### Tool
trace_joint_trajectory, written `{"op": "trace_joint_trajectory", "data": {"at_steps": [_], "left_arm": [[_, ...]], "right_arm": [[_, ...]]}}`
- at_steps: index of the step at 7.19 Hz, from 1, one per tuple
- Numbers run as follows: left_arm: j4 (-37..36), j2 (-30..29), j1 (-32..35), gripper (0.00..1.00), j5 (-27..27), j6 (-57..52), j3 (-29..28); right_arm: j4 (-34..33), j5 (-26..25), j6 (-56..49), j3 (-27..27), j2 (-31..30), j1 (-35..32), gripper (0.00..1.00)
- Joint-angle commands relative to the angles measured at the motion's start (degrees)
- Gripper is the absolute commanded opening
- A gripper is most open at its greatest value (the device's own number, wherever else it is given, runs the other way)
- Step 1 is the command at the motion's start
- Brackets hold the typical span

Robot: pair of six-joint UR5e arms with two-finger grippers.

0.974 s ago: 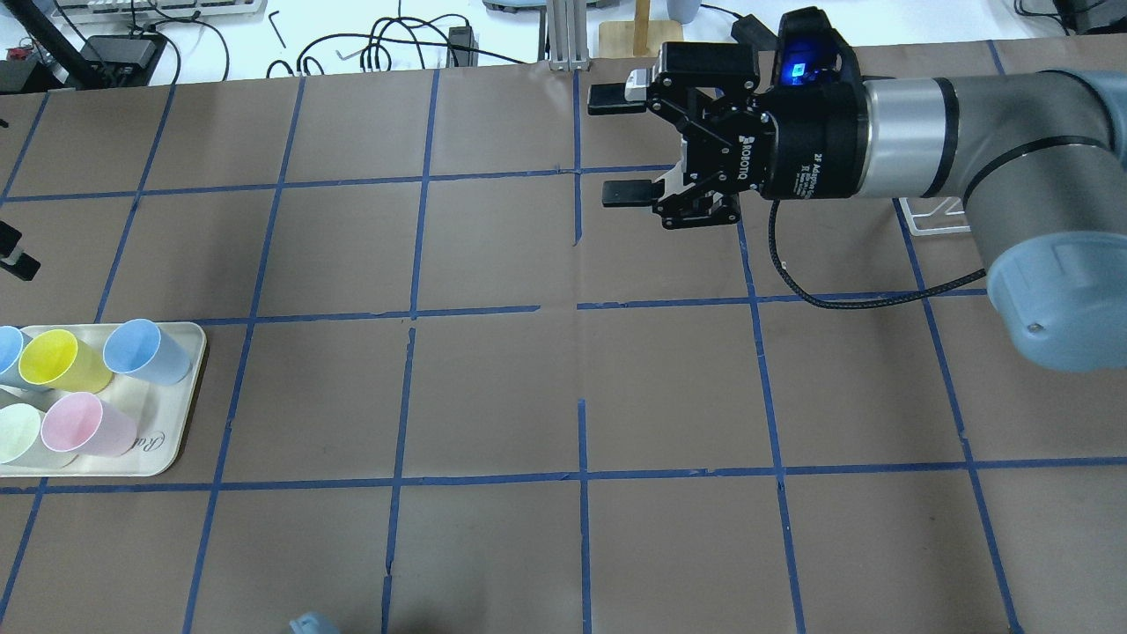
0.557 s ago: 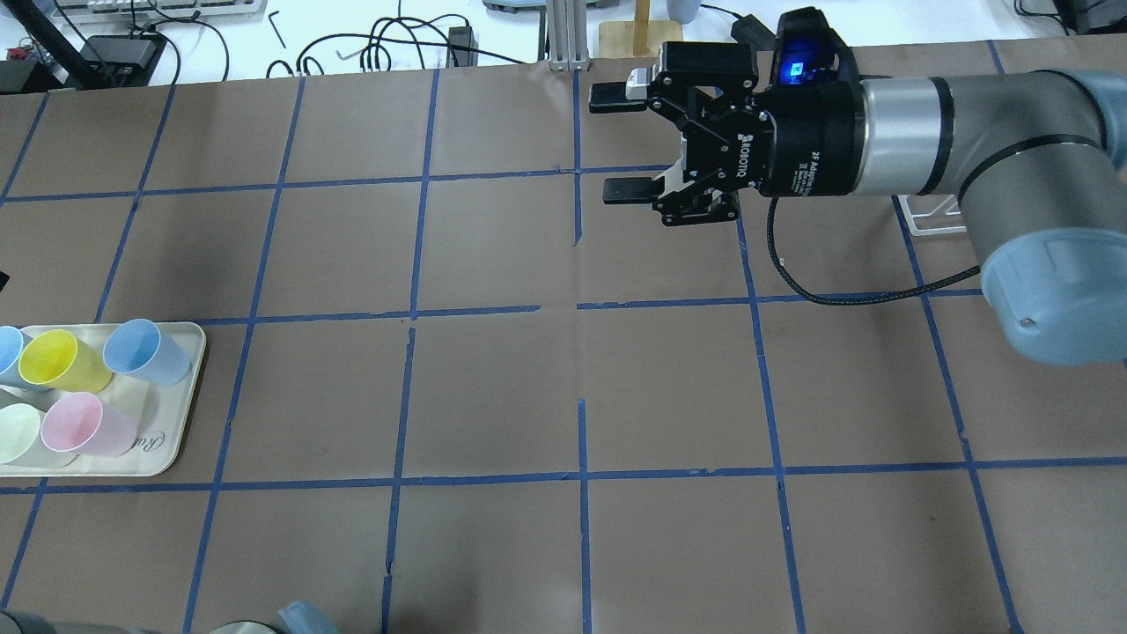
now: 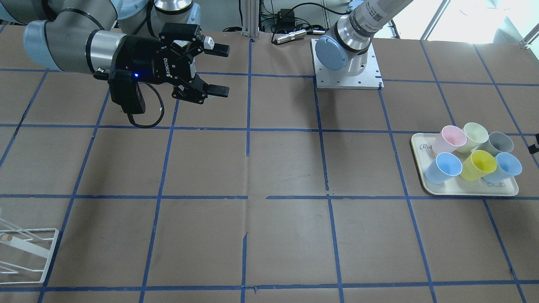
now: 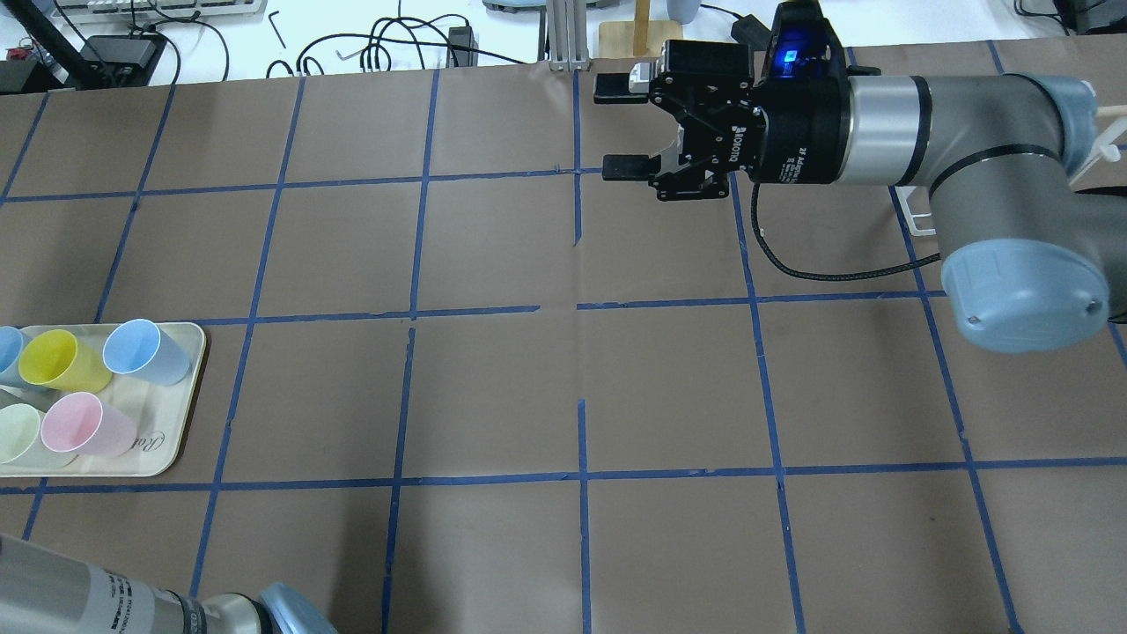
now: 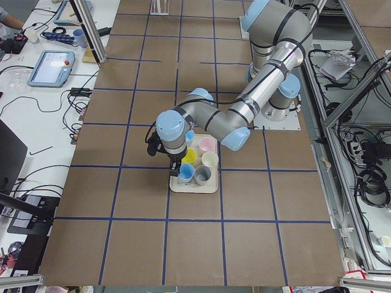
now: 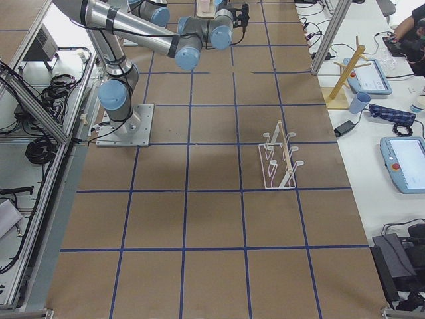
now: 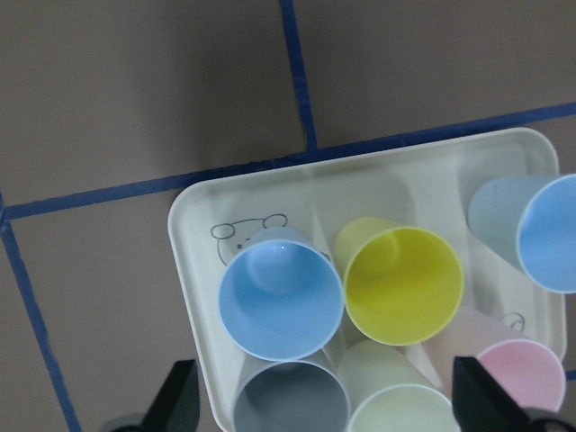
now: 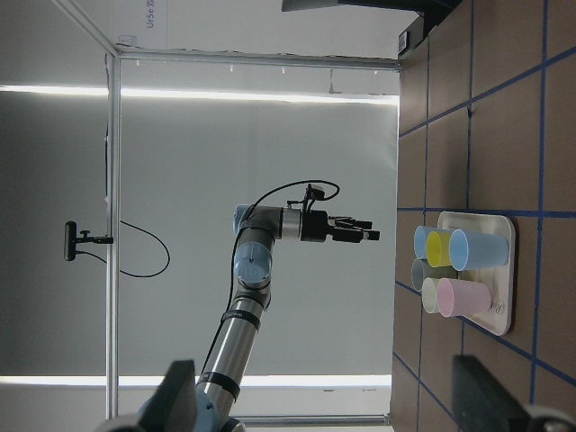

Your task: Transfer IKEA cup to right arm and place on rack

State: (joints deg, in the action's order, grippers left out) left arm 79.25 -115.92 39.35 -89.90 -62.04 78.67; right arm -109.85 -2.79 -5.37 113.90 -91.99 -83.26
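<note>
The IKEA cup (image 7: 281,300) stands mouth-up on the tray (image 7: 193,270), right beneath the left pincer (image 7: 328,396), whose jaws gape wide and empty, seemingly lined up for the grab. Well away from it, the right pincer (image 4: 621,128) hangs just as wide and empty, presumably placed there for the hand-over.

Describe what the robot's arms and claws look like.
Both the right arm and left arm are silver-grey jointed tubes with pale blue round joint caps. The right claw is black, two-fingered, marked ROBOTIQ in white, with a blue light and thin black cable loop beside it. The left claw has black fingers.
</note>
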Motion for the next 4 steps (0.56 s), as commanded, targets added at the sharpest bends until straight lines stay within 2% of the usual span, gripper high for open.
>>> {"op": "trace_joint_trajectory", "data": {"at_steps": [1, 4], "left_arm": [[-1.46, -4.39, -0.59, 1.0, -0.28, -1.93, -3.69], [-2.96, -6.77, -0.59, 0.98, -0.45, -7.19, -1.95]], "right_arm": [[-0.63, 0.59, 0.01, 0.53, -0.12, 0.12, 1.0], [-0.71, 0.59, 0.09, 0.62, -0.73, 0.03, 1.0]]}}
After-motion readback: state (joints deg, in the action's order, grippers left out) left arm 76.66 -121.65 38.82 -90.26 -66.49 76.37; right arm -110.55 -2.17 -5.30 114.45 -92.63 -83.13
